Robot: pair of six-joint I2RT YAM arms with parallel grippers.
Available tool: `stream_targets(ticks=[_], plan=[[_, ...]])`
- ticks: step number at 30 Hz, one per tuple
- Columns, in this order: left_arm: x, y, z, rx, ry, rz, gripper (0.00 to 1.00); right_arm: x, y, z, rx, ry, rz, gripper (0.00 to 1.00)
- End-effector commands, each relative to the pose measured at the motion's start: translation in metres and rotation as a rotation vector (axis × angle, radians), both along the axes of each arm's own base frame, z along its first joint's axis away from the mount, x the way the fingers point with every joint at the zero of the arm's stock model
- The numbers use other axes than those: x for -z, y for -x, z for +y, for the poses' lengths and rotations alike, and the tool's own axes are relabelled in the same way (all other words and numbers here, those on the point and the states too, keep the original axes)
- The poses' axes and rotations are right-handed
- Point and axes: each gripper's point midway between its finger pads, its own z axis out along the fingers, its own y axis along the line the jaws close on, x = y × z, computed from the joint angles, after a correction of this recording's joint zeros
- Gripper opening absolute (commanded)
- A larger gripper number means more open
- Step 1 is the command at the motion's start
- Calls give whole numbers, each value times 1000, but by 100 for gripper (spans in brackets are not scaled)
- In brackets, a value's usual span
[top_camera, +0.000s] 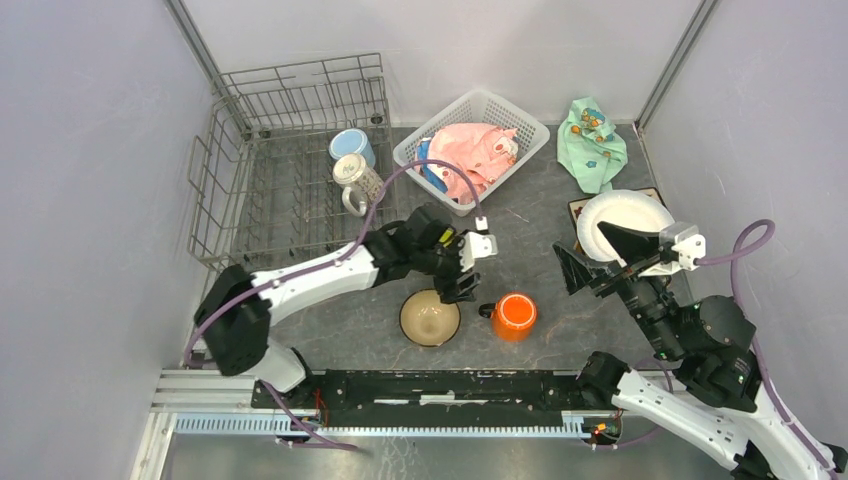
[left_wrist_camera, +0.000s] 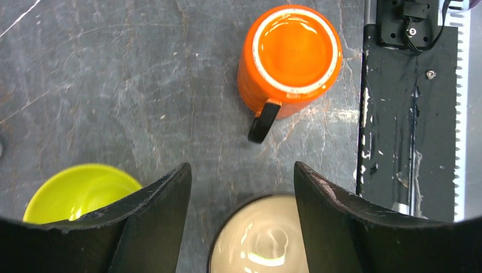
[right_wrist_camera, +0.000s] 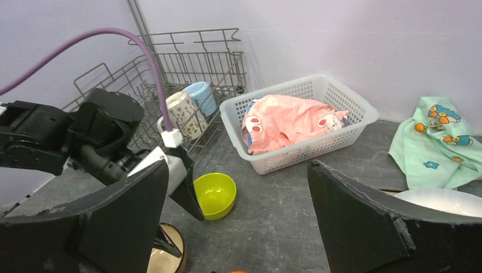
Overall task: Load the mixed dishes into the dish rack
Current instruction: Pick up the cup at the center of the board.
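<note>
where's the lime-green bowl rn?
Lime-green bowl: on the table beside the tan bowl, on its dish rack side, under the left arm, which hides it in the top view; both wrist views show it.

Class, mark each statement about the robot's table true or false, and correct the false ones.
1. The orange ceramic mug stands on the dark table, outside the grey wire dish rack. True.
2. The rack holds no dishes. False: a light-blue mug and a white patterned mug are in it.
3. The pink cloth lies in the white plastic lattice basket. True.
4. The left claw is shut on the tan bowl. False: its jaws stand open above that bowl.
5. The lime-green bowl sits in the rack. False: it is on the table, beside the left arm.
</note>
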Motion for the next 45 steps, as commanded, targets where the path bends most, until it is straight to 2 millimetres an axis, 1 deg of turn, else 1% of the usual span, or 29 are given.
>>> stream_targets(ticks=[1,4,6,7,10,16,20,28,33,36,42,45], plan=[[3,0,-31,111,2,-60,71,7,-4,-7,46,-23,19,98],[18,7,-42,153,-21,-40,71,7,-3,-9,50,-30,16,98],[30,13,-47,177,-42,-27,73,8,-4,-9,54,-25,17,98],[33,17,-49,192,-46,-27,74,9,-4,-10,56,-22,19,98],[48,25,-56,217,-74,-24,74,11,-5,-13,75,-28,24,98],[61,26,-72,218,-65,-30,68,8,-2,-24,102,-79,5,98],[70,24,-76,211,-65,-27,65,5,0,-31,115,-101,-5,98],[92,27,-79,226,-80,-6,59,8,1,-36,132,-113,-5,98],[96,28,-79,223,-88,-1,47,7,1,-38,137,-115,-8,98],[95,29,-77,225,-87,-3,36,8,1,-38,138,-119,-7,98],[84,30,-77,215,-66,-7,13,13,0,-36,136,-117,-1,98],[71,28,-78,196,-31,-22,3,17,-1,-33,132,-109,6,98]])
